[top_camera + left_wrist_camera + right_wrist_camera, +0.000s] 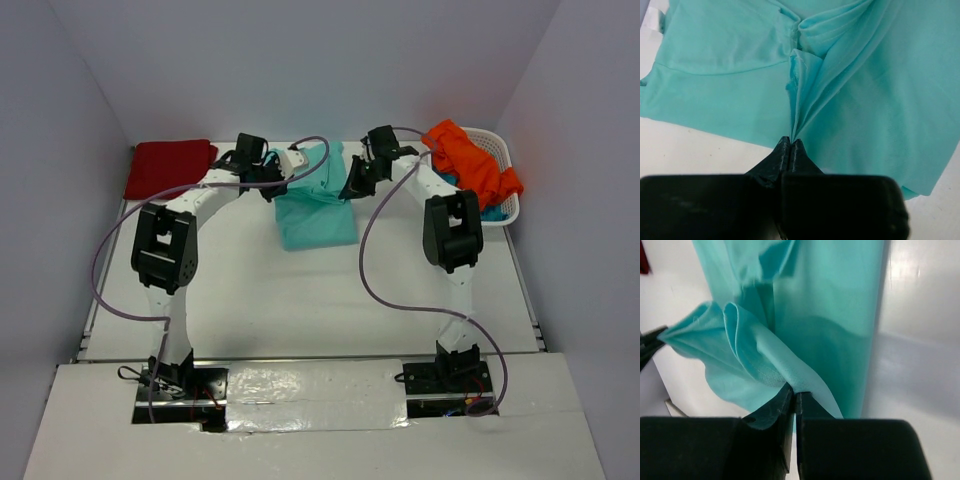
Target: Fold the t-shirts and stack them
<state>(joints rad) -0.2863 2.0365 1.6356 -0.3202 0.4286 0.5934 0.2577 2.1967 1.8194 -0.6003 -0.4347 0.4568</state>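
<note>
Far back, left hand and right hand pinch the mint shirt.

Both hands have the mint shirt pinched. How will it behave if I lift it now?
Probably floppy: the mint shirt bunches into soft folds at the left hand and right hand. Likely light, since thin pinches hold it. The unheld part would likely sag and drag on the table.

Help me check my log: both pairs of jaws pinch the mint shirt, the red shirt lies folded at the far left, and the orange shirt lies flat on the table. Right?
One slip: the orange shirt sits heaped in the white basket at the far right, not on the table, as the top external view shows. The rest stands.
</note>
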